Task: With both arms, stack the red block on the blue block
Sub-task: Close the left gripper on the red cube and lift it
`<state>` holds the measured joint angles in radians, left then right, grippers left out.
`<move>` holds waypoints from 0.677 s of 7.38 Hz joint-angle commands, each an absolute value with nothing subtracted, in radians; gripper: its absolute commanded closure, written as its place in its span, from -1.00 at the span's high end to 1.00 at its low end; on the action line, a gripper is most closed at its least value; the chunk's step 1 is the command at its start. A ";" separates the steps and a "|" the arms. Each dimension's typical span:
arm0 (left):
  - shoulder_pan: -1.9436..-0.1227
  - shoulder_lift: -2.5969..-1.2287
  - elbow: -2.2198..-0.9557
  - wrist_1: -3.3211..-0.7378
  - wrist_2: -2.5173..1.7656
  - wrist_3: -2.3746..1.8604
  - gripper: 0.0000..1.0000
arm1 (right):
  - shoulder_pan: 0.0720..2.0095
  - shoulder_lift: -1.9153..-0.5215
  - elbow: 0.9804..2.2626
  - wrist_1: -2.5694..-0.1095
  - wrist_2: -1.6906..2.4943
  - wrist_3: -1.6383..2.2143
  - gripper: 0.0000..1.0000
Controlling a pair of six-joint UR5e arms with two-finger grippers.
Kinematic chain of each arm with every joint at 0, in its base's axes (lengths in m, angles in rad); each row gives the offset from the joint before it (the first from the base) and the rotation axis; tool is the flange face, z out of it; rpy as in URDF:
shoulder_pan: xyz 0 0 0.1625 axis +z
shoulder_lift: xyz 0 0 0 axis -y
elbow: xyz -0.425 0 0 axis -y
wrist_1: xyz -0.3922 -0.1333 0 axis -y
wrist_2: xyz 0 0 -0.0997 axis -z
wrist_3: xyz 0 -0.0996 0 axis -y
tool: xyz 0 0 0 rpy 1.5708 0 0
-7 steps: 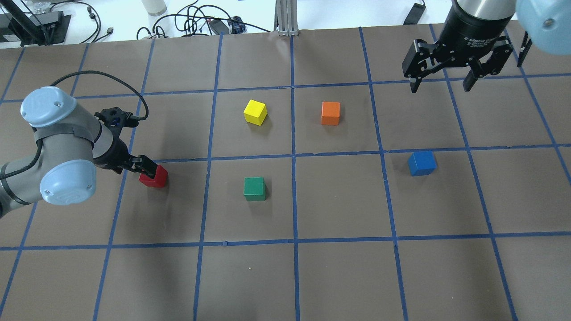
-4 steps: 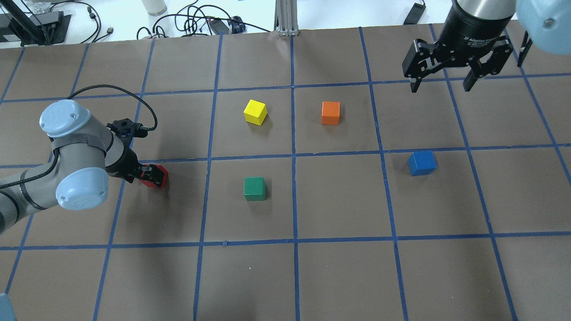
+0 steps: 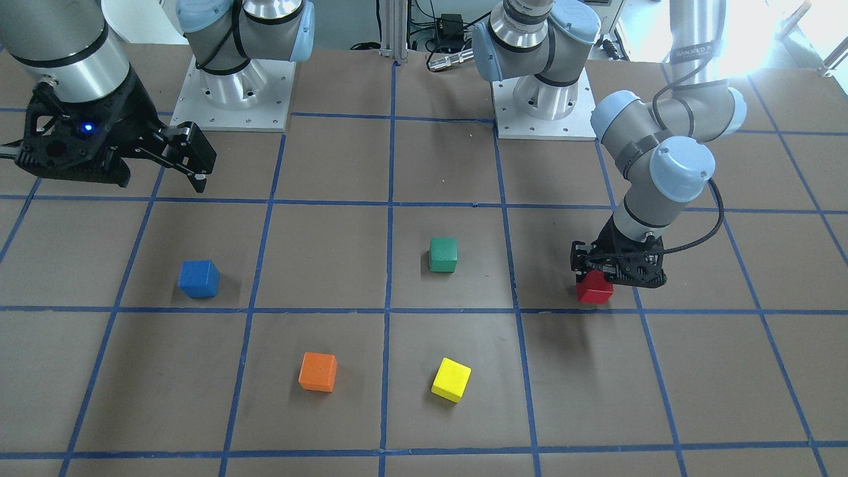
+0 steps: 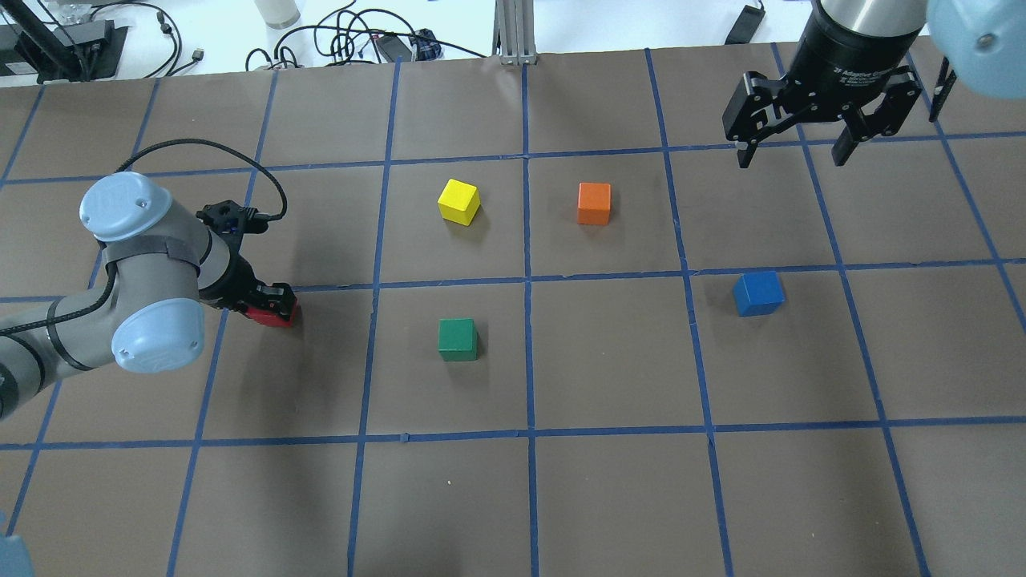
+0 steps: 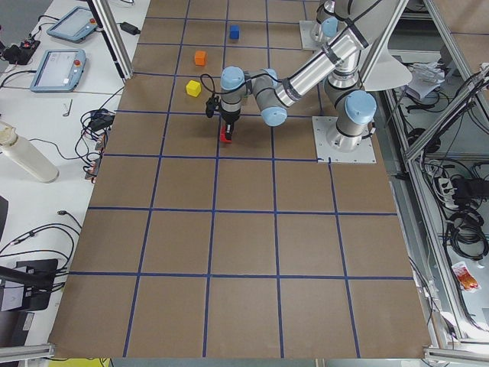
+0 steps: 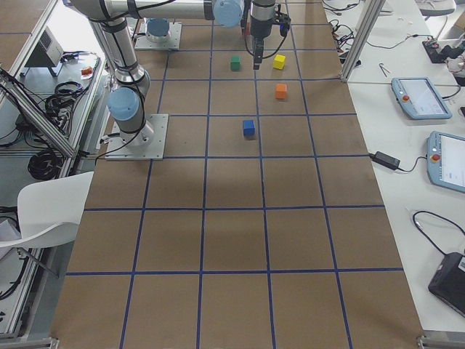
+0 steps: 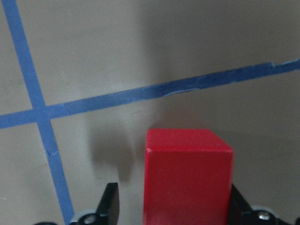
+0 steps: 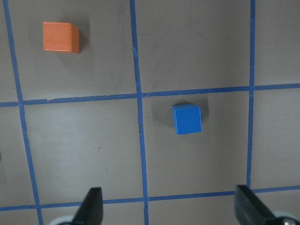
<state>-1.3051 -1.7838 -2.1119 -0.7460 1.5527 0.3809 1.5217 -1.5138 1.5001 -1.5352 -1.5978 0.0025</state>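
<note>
The red block (image 4: 276, 318) is being straddled by the left gripper (image 4: 269, 302) — jaws parted; the right gripper (image 4: 791, 159) is being held spread, far right.

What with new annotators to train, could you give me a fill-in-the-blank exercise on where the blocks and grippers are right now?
1. The left gripper is down at the table, its fingers on either side of a block whose colour is ___.
2. The right gripper hangs raised, holding nothing, with its jaws ___.
3. Besides the blue block, the right wrist view shows one other cube, coloured ___.

Missing words: red; open; orange.
</note>
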 commanded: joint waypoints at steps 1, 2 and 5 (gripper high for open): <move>-1.420 -1.767 -1.955 -0.889 1.557 0.245 -0.91 | 1.522 -1.514 1.500 -1.534 -1.598 0.005 1.00; -1.515 -1.782 -1.872 -0.973 1.555 0.121 -0.91 | 1.522 -1.514 1.500 -1.534 -1.598 0.005 1.00; -1.802 -1.854 -1.755 -0.988 1.440 -0.203 -0.91 | 1.522 -1.514 1.500 -1.534 -1.598 0.005 1.00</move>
